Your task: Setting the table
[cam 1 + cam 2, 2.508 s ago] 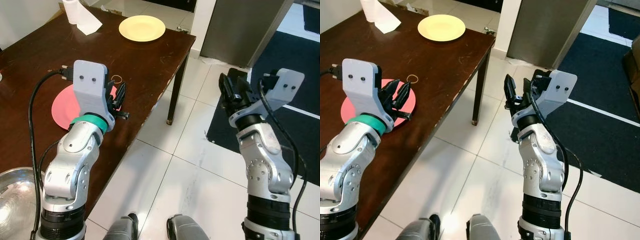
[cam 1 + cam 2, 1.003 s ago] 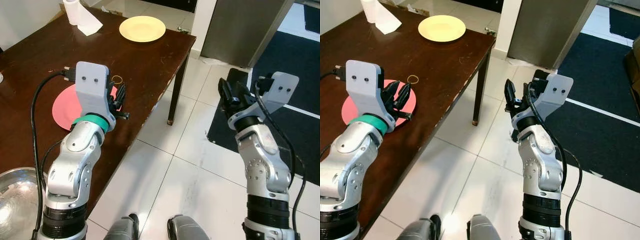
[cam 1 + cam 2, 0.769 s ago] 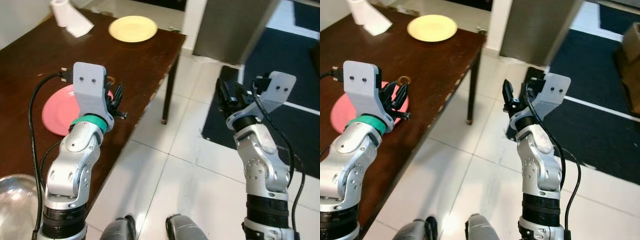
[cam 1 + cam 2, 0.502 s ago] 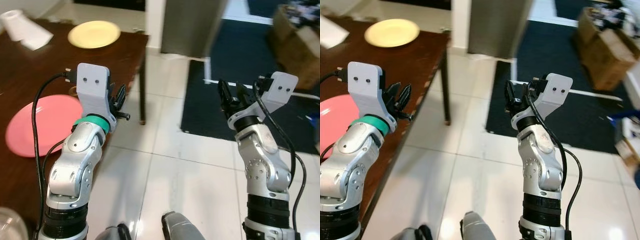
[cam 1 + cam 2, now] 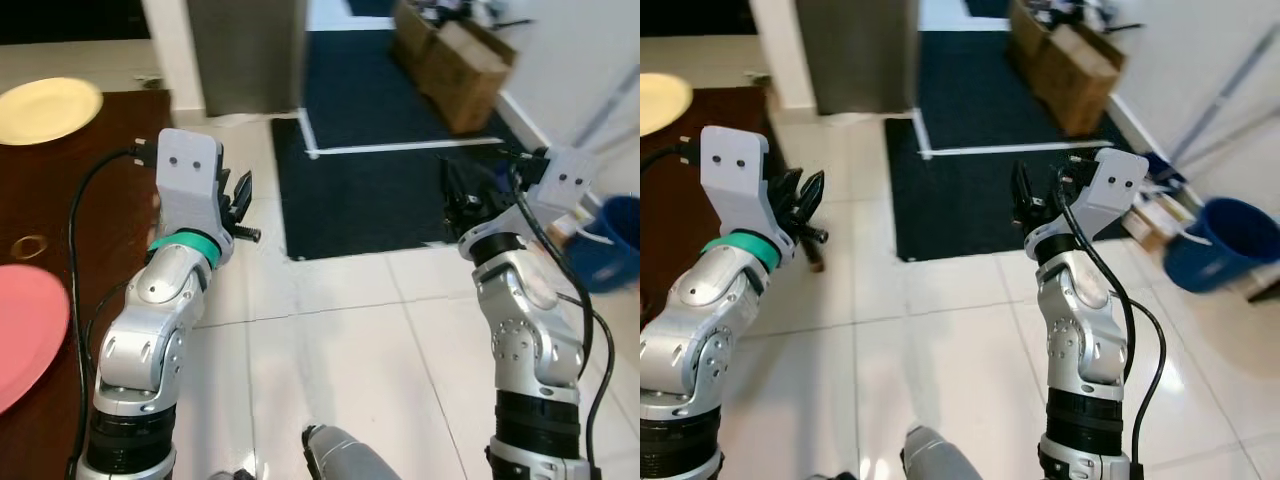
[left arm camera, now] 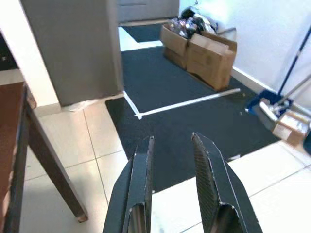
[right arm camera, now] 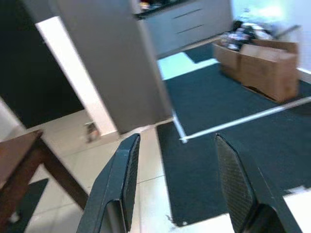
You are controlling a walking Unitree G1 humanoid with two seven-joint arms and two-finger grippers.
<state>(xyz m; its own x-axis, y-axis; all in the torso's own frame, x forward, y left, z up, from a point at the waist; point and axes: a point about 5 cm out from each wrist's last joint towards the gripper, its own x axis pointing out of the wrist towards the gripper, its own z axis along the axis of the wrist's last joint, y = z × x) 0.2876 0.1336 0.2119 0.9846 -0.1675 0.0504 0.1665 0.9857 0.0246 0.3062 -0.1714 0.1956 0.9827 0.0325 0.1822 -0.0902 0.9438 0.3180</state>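
Above white tiles, empty end effectors (image 6: 171, 160)

Head stereo pair looking down over both arms, wrist cameras facing the shared dark rug (image 6: 160, 97)

dark wooden table (image 5: 60, 200); yellow plate (image 5: 45, 108), pink plate (image 5: 25, 330), ring (image 5: 27, 246)

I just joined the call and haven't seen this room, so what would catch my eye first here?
Two silver arms raised over white tile, left gripper and right gripper both open and empty. Ahead lies a dark mat. The brown table with a pink plate and yellow plate sits on the left.
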